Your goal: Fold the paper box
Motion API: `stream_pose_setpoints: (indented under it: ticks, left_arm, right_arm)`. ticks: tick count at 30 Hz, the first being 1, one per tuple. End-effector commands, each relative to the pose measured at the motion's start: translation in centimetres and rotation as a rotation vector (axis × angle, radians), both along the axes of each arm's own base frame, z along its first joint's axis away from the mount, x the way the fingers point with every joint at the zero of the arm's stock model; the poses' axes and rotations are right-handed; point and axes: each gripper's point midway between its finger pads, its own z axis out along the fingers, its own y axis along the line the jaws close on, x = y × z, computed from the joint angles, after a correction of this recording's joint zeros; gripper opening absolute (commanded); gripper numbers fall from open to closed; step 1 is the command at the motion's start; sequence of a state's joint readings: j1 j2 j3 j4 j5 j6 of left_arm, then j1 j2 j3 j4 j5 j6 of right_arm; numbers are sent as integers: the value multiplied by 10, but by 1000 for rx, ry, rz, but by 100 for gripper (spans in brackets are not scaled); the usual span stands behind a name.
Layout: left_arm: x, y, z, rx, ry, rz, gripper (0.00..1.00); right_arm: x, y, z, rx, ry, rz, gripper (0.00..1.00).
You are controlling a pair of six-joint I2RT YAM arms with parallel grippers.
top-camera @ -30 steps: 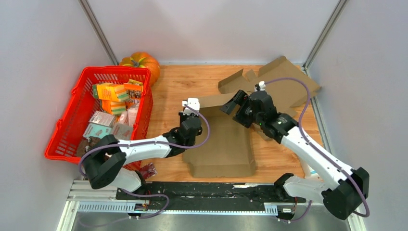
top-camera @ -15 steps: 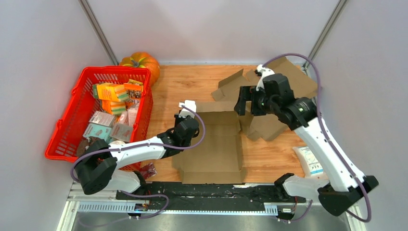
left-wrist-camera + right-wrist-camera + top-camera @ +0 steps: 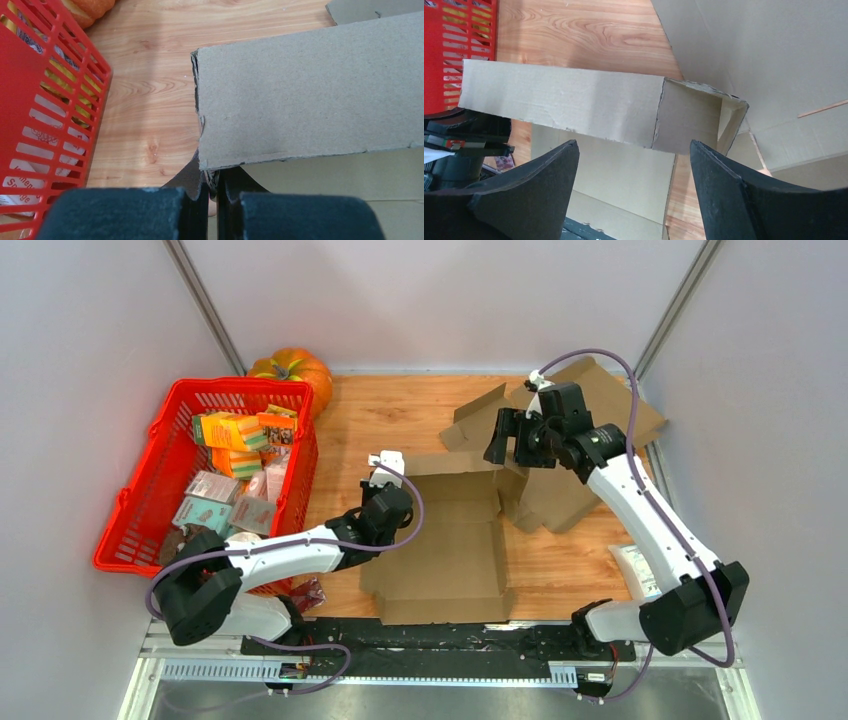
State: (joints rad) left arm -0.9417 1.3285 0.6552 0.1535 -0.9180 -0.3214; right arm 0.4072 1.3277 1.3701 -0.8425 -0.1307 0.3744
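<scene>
One view, left wrist, shows left pincer (image 3: 213,194) gripping paper box (image 3: 310,95).

Light was bright and even everywhere, seemingly from overhead, so shadows stayed soft, just faint ones under the arms on the table (image 3: 400,410) in the top view. No real glare anywhere. The top view was sharp all over. In the wrist views the cardboard box (image 3: 310,90) grain came out crisp, but the left gripper (image 3: 212,187) and right gripper (image 3: 633,145), right up close, looked dark and a bit mushy.
</scene>
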Motion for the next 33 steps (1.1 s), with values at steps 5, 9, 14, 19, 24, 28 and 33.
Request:
stream_pose_setpoints:
  ticks: [5,9,14,19,24,28,33]
  left_arm:
    - [-5,0,2,-10,7,-31,0]
    - [-4,1,3,2,4,-33,0]
    - [-5,1,-1,6,12,-29,0]
    - [-6,7,-3,10,18,-3,0]
    - [-8,7,-5,-1,31,-5,0]
    - [-10,5,-5,-23,35,-14,0]
    - [-12,7,-8,-10,48,-12,0]
  right_arm:
    - [17,34,-20,181,65,14,69]
    - [14,56,-15,378,110,30,44]
    - [29,51,-2,655,77,-43,26]
    - [0,-2,-47,164,-8,-58,78]
    - [-53,-25,-69,-6,-130,-77,82]
    - [-62,1,-96,19,-182,-52,48]
    - [-28,-17,-119,-157,-223,-170,0]
